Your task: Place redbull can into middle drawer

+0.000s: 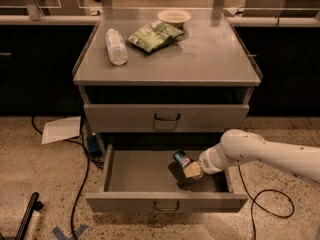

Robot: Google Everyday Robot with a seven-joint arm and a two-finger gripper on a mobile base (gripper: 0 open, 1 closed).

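The redbull can (181, 158) is inside the open middle drawer (125, 202), toward 3 o'clock from the middle of the drawer's floor. It is tilted, its top leaning toward 10 o'clock, and a dark shadow lies on the drawer floor beneath it. The gripper (192, 170) sits just at 4 o'clock of the can and is clenched on its lower end, grasping it within the drawer's walls. Whether the can touches the floor of the drawer cannot be told. The white arm (260, 151) reaches in from 3 o'clock, crossing over the drawer's right wall.

The drawer is pulled well out toward 6 o'clock, its small dark loop handle (166, 207) centred on the front panel. Directly at 12 o'clock of it is the closed upper drawer (210, 117), flush with the cabinet.

On the cabinet top (200, 54), a clear water bottle (116, 46) lies on its side toward 9 o'clock. The green snack bag lies near 12 o'clock, just beside a pale bowl (173, 17) at the far edge.

On the speckled floor, a white sheet of paper (62, 129) lies at 9 o'clock of the cabinet, and strips of blue tape (70, 232) mark the floor toward 7 o'clock.
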